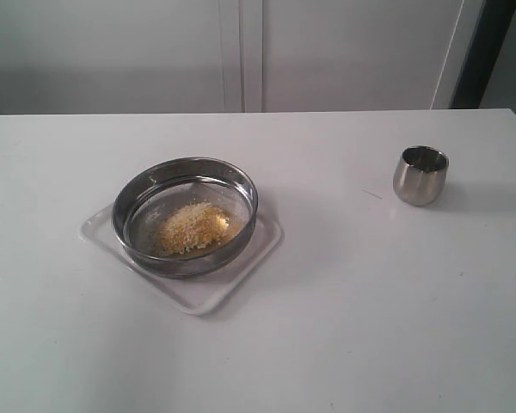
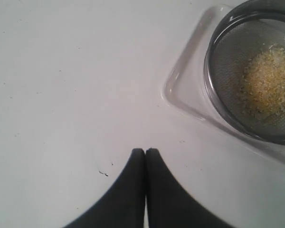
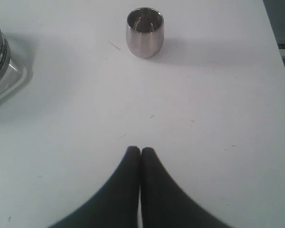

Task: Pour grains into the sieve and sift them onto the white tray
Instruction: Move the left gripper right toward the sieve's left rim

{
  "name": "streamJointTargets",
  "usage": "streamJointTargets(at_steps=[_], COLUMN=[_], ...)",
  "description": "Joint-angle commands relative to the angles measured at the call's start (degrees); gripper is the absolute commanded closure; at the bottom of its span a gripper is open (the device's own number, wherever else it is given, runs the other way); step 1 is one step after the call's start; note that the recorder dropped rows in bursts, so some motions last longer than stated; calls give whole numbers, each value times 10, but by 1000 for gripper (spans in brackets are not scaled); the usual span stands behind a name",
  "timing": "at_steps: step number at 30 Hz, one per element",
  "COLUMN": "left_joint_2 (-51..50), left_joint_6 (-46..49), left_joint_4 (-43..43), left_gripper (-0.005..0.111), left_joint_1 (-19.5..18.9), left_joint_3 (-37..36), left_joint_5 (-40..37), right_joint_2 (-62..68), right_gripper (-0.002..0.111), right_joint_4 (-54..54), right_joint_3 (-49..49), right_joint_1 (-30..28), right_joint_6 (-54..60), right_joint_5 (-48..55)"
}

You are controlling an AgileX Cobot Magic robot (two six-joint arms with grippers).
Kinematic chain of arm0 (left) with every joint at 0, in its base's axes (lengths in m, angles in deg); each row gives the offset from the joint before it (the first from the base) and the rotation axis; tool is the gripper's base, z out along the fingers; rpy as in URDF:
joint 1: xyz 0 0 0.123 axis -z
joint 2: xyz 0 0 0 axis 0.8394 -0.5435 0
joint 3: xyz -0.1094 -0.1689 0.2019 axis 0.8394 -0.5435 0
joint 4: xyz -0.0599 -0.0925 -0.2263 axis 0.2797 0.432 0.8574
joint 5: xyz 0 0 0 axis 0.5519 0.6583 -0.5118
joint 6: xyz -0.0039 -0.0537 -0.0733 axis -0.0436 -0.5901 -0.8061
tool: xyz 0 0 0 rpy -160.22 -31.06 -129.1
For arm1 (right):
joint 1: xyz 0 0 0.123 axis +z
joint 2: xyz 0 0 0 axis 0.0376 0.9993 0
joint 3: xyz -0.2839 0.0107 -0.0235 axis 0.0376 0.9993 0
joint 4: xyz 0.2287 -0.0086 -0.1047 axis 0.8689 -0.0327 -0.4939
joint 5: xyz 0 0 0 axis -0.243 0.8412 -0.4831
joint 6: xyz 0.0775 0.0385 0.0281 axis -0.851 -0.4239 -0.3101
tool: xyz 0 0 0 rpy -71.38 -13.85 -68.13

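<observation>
While both pairs of jaws sit pressed together, a white table (image 1: 413, 327) fronts pale wall panels (image 1: 112, 52).

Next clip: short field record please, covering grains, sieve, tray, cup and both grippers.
sieve: resting on the white tray
white tray: flat on the table
grains: heap on the sieve mesh
steel cup: upright, apart, right of the tray in the exterior view
left gripper: shut, empty
right gripper: shut, empty
grains under sieve: cannot tell

Left hand (image 2: 145, 151), 2 matte black fingers (image 2: 128, 194) tapering to rounded tips (outer edges curved), right hand (image 3: 140, 149) alike
</observation>
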Motion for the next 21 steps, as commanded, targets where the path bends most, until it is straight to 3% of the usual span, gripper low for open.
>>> streamJointTargets(at_steps=[1,10,21], left_joint_2=[-66,-204,-351], left_joint_6=[8,41,55], left_joint_4=[5,41,15], left_gripper=[107,107,107], left_joint_1=[2,6,79], left_joint_3=[53,184,331], left_joint_5=[-32,-97,-134], right_joint_2=[-3,-3,-3], right_gripper=[108,108,108], right_joint_4=[1,1,1], right_joint_3=[2,2,2], right_joint_1=[-1,-1,-1], right_joint_6=[-1,-1,-1], right_joint_5=[-3,-3,-3])
